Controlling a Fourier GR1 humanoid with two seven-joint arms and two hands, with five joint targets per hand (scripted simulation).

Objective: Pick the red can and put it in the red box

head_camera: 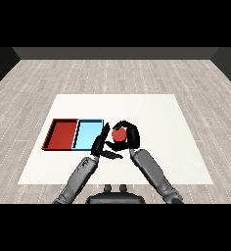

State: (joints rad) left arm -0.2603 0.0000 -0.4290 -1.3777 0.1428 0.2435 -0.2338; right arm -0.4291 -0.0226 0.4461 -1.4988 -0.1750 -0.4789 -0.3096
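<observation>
R hand point(129, 135) curls round can point(119, 133), just right of blue tray point(88, 135). L hand point(100, 145) spread. Can prob light, stiff, slick; sides best grip. Red tray point(51, 136) farther left.

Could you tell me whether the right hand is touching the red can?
Touching: in the head view, the right hand curls its fingers round the red can.

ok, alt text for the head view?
The right hand curls round the red can just right of the light blue tray. The red tray lies left of it; the left hand, fingers straight, is beside the can.
</observation>
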